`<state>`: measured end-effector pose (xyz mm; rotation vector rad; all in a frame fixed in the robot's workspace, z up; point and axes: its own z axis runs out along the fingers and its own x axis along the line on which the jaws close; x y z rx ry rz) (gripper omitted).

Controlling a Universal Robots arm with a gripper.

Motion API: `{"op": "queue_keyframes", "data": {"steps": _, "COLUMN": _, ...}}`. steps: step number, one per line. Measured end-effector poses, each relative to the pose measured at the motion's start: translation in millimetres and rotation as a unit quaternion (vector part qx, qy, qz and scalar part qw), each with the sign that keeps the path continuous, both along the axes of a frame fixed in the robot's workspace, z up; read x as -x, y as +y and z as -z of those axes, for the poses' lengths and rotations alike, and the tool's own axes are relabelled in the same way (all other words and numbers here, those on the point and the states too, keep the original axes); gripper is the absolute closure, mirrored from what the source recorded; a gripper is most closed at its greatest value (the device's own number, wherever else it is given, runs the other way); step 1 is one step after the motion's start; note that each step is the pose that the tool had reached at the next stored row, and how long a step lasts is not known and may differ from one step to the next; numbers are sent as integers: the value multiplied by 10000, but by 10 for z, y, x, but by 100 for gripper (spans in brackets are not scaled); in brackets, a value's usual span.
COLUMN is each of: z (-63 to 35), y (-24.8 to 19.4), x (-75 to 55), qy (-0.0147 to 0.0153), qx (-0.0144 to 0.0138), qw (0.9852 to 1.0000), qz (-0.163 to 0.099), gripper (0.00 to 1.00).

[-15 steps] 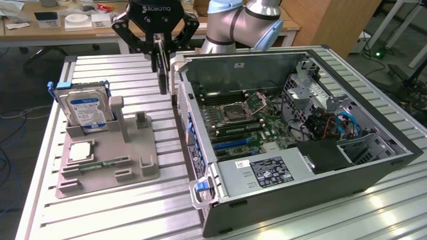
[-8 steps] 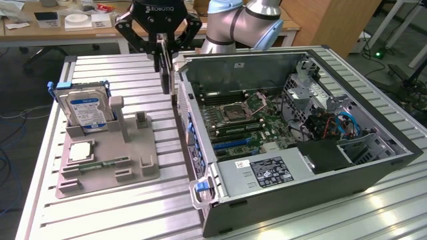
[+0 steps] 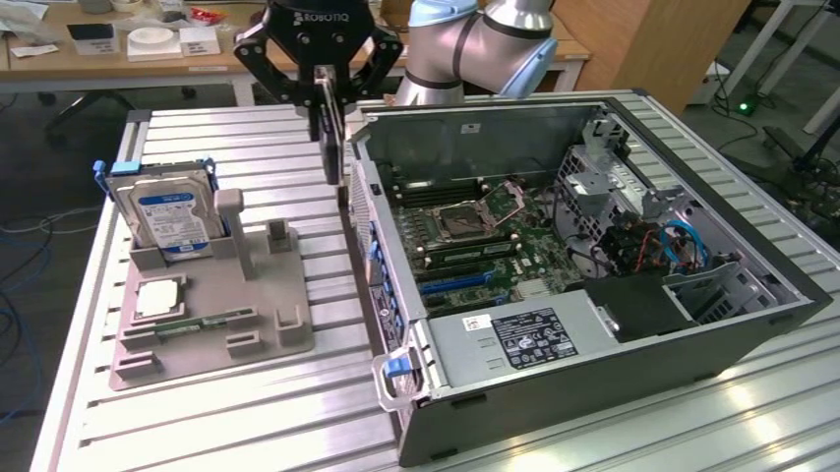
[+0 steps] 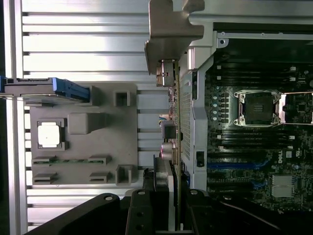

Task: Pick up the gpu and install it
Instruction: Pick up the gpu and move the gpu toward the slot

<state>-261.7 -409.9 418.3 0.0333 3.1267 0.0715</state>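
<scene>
gripper clenched on the gpu. card hangs vertical, edge down, i judge for slotting. exterior view: 11 o'clock, over the open case wall, beside the tray.

A ribbed aluminium table stands on a grey floor. Behind it are a cluttered wooden desk and a wooden cabinet.

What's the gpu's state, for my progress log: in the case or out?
Out: the gpu hangs on edge from the hand, beside the case wall, not slotted.
</scene>
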Motion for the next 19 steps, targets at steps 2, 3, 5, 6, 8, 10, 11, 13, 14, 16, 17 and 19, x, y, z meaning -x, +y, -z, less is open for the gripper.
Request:
{"op": "queue_keyframes", "data": {"steps": 2, "z": 0, "y": 0, "x": -12, "qy": 0, "qx": 0, "qw": 10000, "qz": 0, "gripper": 72}}
{"op": "queue_keyframes", "data": {"steps": 3, "z": 0, "y": 0, "x": -15, "qy": 0, "qx": 0, "qw": 10000, "qz": 0, "gripper": 72}}
{"op": "queue_keyframes", "data": {"steps": 5, "z": 0, "y": 0, "x": -26, "qy": 0, "qx": 0, "qw": 10000, "qz": 0, "gripper": 72}}
{"op": "queue_keyframes", "data": {"steps": 6, "z": 0, "y": 0, "x": -31, "qy": 0, "qx": 0, "qw": 10000, "qz": 0, "gripper": 72}}
{"op": "queue_keyframes", "data": {"steps": 8, "z": -1, "y": 0, "x": -41, "qy": 1, "qx": 0, "qw": 10000, "qz": 0, "gripper": 72}}
{"op": "queue_keyframes", "data": {"steps": 10, "z": 0, "y": 0, "x": -51, "qy": 0, "qx": 0, "qw": 10000, "qz": 0, "gripper": 72}}
{"op": "queue_keyframes", "data": {"steps": 11, "z": 0, "y": 0, "x": -57, "qy": 0, "qx": 0, "qw": 10000, "qz": 0, "gripper": 72}}
{"op": "queue_keyframes", "data": {"steps": 13, "z": 0, "y": 0, "x": -66, "qy": 0, "qx": 0, "qw": 10000, "qz": 0, "gripper": 72}}
{"op": "queue_keyframes", "data": {"steps": 14, "z": 0, "y": 0, "x": -71, "qy": 0, "qx": 0, "qw": 10000, "qz": 0, "gripper": 72}}
{"op": "queue_keyframes", "data": {"steps": 16, "z": 0, "y": 0, "x": -81, "qy": 0, "qx": 0, "qw": 10000, "qz": 0, "gripper": 72}}
{"op": "queue_keyframes", "data": {"steps": 17, "z": 0, "y": 0, "x": -86, "qy": 0, "qx": 0, "qw": 10000, "qz": 0, "gripper": 72}}
{"op": "queue_keyframes", "data": {"steps": 19, "z": 0, "y": 0, "x": -96, "qy": 0, "qx": 0, "qw": 10000, "qz": 0, "gripper": 72}}
